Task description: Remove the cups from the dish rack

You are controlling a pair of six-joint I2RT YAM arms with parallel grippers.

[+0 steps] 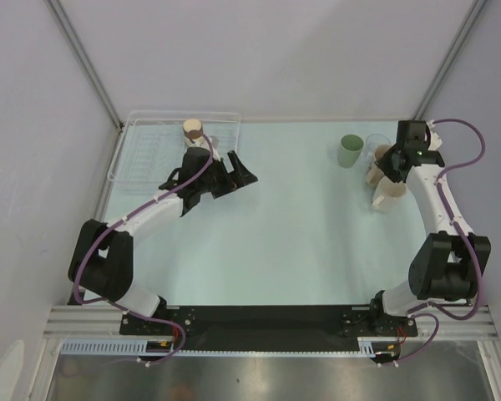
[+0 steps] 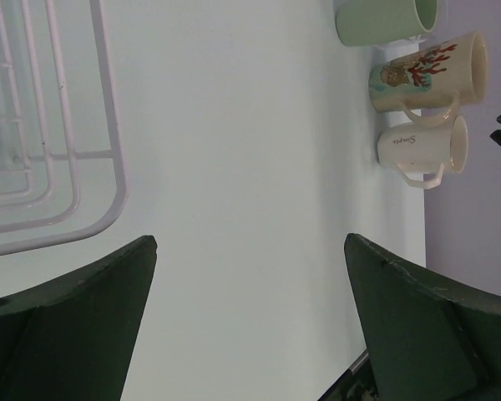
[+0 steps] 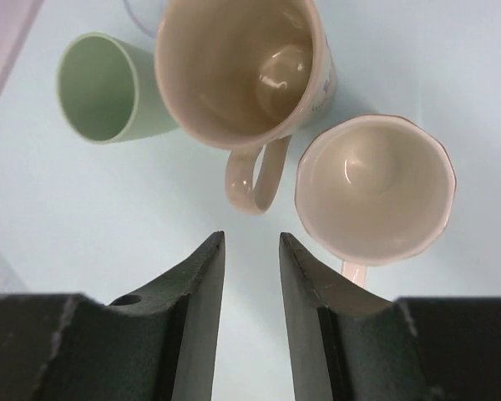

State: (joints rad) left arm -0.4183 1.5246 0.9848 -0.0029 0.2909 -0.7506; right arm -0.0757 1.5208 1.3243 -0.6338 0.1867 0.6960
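The dish rack (image 1: pixel 150 154) of white bars stands at the far left, and a cream-and-brown cup (image 1: pixel 192 129) sits in its back right part. My left gripper (image 1: pixel 234 175) hovers open just right of the rack (image 2: pixel 67 167) with nothing between its fingers (image 2: pixel 92 301). On the right of the table stand a pale green cup (image 1: pixel 349 150), a clear glass (image 1: pixel 374 144), a beige mug (image 1: pixel 382 159) and a white cup (image 1: pixel 388 196). My right gripper (image 3: pixel 252 238) is over them, jaws slightly apart and empty, just short of the beige mug's (image 3: pixel 242 67) handle, beside the white cup (image 3: pixel 371 188).
The pale green cup (image 3: pixel 100 88) and the rim of the clear glass (image 3: pixel 142 12) stand close behind the beige mug. Grey walls enclose the table on the left, back and right. The arm bases sit at the near edge.
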